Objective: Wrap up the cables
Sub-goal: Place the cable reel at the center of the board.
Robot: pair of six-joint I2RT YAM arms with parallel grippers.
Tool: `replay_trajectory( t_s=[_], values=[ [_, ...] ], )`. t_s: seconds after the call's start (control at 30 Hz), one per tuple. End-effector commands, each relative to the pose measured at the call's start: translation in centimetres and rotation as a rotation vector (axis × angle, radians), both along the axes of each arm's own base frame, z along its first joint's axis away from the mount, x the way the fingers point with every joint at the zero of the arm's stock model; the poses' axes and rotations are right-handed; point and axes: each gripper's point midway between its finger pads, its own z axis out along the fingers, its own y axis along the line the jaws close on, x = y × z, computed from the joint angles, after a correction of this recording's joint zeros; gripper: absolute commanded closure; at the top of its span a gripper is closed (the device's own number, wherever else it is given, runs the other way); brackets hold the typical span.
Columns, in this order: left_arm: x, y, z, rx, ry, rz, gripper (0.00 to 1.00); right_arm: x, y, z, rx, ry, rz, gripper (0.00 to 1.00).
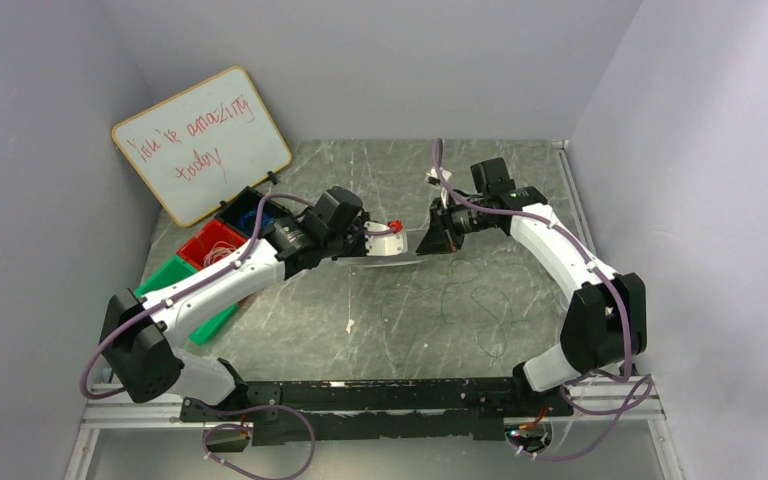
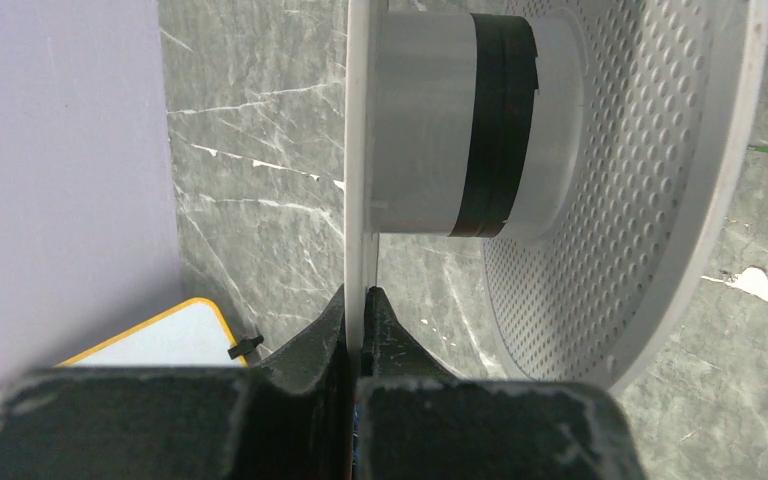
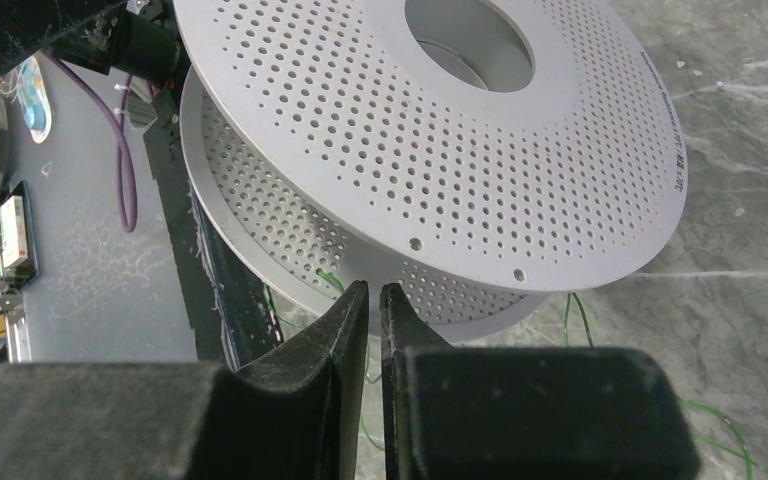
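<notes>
My left gripper is shut on the thin edge of one flange of a white perforated spool. The spool's grey hub has a black band. In the top view the spool hangs above the table between both grippers. My right gripper is at the spool's lower rim. Its jaws are almost together, and the thin green cable comes off the spool between them. Loose green cable squiggles on the table below; it also shows in the right wrist view.
A whiteboard leans at the back left. Black, red and green bins sit under the left arm. A small white scrap lies on the marble tabletop. Walls close in on both sides.
</notes>
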Motion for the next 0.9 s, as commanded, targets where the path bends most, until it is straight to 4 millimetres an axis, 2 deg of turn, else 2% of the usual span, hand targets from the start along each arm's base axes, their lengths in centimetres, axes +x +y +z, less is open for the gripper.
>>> replay_trajectory(
  t_s=[0.0,0.17,0.87],
  values=[
    [0.8,-1.3,5.5,-0.15,-0.102,-0.003,0.98,0.6,0.4,1.5,0.024,-0.053,0.016,0.86],
    [0.8,-1.3,5.5,-0.15,-0.103,-0.005,0.98,1.7,-0.1,1.7,0.013,-0.08,-0.045,0.84],
    [0.8,-1.4,5.5,-0.146,-0.098,-0.006,0.98,0.2,0.3,3.2,0.108,-0.045,0.024,0.84]
  ],
)
